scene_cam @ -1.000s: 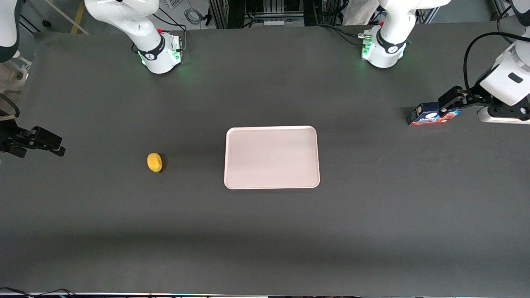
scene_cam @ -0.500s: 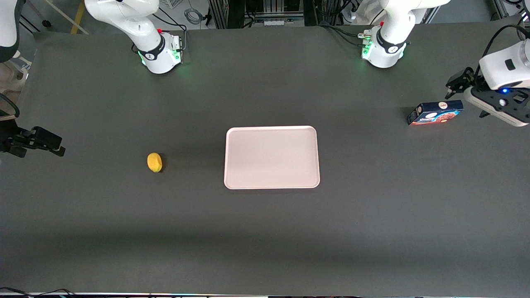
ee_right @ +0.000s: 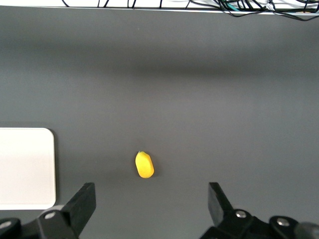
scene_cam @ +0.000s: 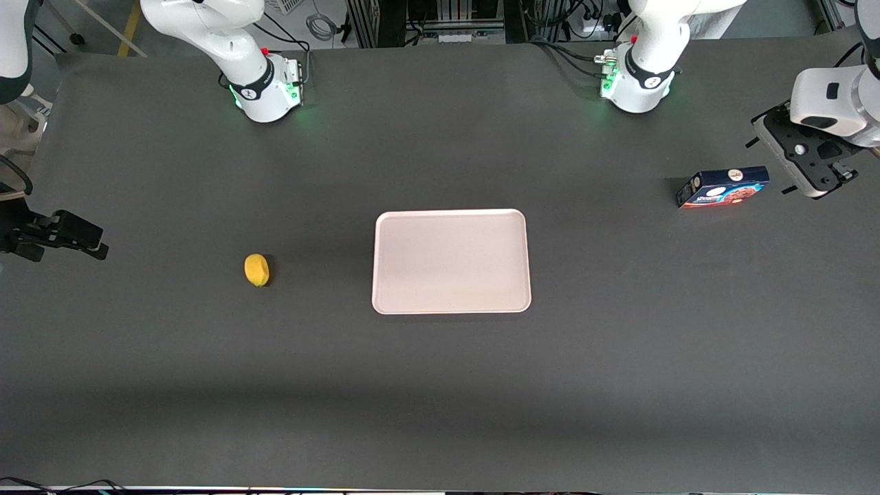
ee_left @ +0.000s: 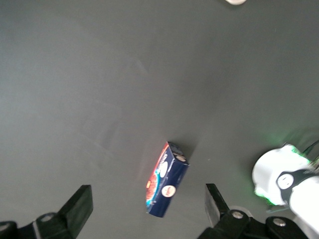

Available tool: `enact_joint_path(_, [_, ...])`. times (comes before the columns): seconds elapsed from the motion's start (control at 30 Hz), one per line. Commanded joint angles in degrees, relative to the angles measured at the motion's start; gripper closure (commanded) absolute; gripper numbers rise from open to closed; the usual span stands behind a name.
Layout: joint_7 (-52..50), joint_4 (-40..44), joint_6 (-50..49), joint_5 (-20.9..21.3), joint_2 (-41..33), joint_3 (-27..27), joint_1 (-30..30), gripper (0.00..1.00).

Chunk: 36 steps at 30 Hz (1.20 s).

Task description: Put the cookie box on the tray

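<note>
Robot lab: bench-mounted arm bases (scene_cam: pixel 265 89), dark matted table (scene_cam: pixel 440 385), cable clutter (scene_cam: pixel 320 24).

Even overhead light, moderately bright; matte dark counter (scene_cam: pixel 440 385) shows no glare. Soft short shadows beside tray (scene_cam: pixel 452 261) and cookie box (scene_cam: pixel 722 188). Gripper (ee_left: pixel 149 211) edges slightly blurred; green glow at arm bases.

A small yellow lump (scene_cam: pixel 256 269) sits on the big dark table (scene_cam: pixel 440 385). It is toward the parked arm's end. Some cables (scene_cam: pixel 320 24) hang past the table's edge, farthest from the front camera
</note>
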Motion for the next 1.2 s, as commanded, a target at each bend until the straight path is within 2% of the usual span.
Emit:
enact_joint_path(0.0, [9.0, -10.2, 6.1, 0.4, -6.5, -0.3, 2.5, 0.00])
enact_joint_path(0.47, [22.8, -28.2, 20.5, 0.3, -15.5, 1.4, 5.8, 0.00])
enact_joint_path(0.73, [34.2, -32.5, 23.6, -0.3, -15.7, 4.9, 7.5, 0.00])
enact_joint_path(0.9, [37.4, -36.2, 25.0, -0.4, -15.9, 7.2, 8.4, 0.00])
enact_joint_path(1.17, [40.5, -44.1, 33.8, -0.4, -17.0, 7.5, 10.1, 0.00])
